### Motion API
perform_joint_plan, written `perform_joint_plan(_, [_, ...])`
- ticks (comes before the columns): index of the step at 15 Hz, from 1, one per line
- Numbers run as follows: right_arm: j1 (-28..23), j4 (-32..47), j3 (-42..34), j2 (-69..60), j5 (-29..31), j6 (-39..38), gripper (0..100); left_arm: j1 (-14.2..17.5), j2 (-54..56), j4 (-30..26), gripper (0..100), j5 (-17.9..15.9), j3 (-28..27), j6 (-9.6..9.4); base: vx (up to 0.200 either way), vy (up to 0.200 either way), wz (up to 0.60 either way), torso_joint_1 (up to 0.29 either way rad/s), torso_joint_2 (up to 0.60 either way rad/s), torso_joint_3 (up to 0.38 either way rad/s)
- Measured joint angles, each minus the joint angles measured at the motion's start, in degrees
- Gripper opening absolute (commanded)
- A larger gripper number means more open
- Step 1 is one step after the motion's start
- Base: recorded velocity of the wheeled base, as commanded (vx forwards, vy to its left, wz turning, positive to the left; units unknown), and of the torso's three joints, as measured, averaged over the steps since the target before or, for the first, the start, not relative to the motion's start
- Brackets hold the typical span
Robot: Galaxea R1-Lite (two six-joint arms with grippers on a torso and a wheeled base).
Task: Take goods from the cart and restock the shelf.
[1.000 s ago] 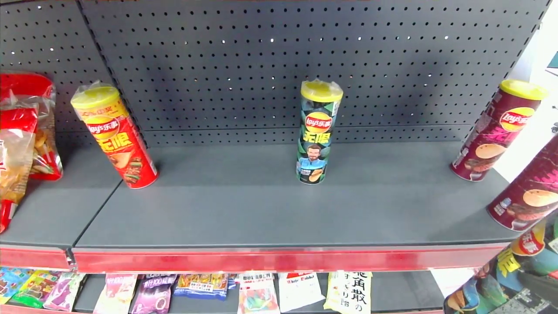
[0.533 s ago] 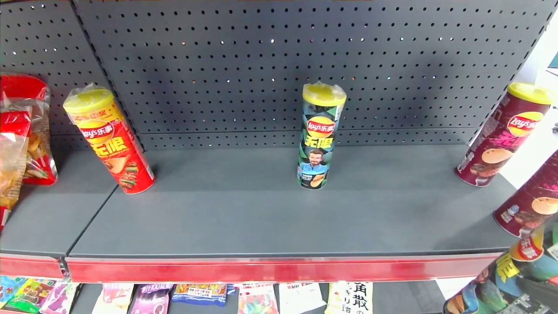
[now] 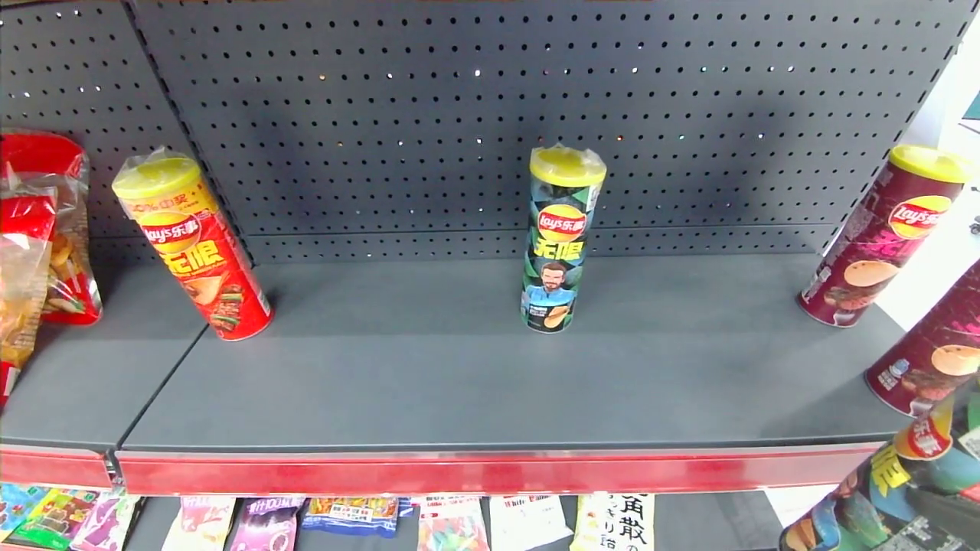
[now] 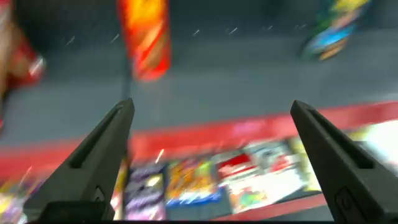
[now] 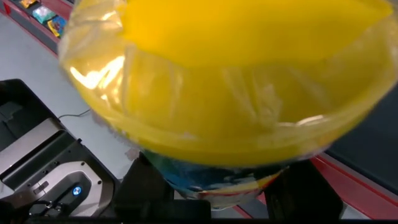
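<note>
Notably, the green can (image 3: pixel 563 237) on the shelf (image 3: pixel 459 383) stood unmoved; the head camera had shifted slightly.
The left gripper (image 4: pixel 212 104) was spread, empty; the right gripper (image 5: pixel 224 190) clasped a yellow-lidded can (image 5: pixel 230 81).

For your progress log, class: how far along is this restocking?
Done: a red chip can, a green chip can and a maroon chip can stand on the shelf. In hand: the right gripper grips a yellow-lidded chip can; the left gripper is open. Left: placing that can; wide gaps to fill.
</note>
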State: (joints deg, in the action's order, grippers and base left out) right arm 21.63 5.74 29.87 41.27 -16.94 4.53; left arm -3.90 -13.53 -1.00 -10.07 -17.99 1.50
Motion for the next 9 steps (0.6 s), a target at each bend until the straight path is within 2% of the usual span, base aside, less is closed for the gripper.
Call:
perform_joint_plan(3, [0.0,-0.11,1.58,1.26,-0.05,-0.22,0,-3.86,-18.44,0.84,100,-10.79,-13.84,-0.85,0.0,0.0,0.0,0.0,0.0,0.0])
perform_joint_plan(5, [-0.11,-0.16,3.25,2.41,-0.05,-0.24,0,-7.86,-31.83,3.56,100,-17.32,-21.07,-1.55,0.0,0.0,0.0,0.0,0.0,0.0])
perform_joint_plan(7, [-0.16,-0.13,4.67,3.28,0.0,-0.24,0,-13.57,-44.62,6.94,100,-21.46,-27.49,-1.9,0.0,0.0,0.0,0.0,0.0,0.0])
perform_joint_plan(9, [-0.22,-0.09,5.9,3.9,0.09,-0.24,0,-18.92,-55.93,10.0,100,-23.61,-33.77,-2.97,0.0,0.0,0.0,0.0,0.0,0.0])
